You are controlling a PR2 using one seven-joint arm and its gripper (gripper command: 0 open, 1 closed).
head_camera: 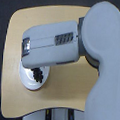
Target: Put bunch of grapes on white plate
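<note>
The white plate (29, 81) lies on the wooden table toward the exterior view's left, partly covered by my arm. The bunch of grapes (38, 74), a dark purple-black cluster, rests on the plate's upper right part, just below my forearm. My big grey-white arm (51, 43) reaches across from the exterior view's right and ends over the plate. The gripper fingers are hidden beneath the forearm housing, so I cannot see whether they hold the grapes.
The rounded-square light-wood table (27, 24) fills most of the frame, its edge curving along the exterior view's left and bottom. The robot's shoulder and upper arm (103, 58) take up the exterior view's right side.
</note>
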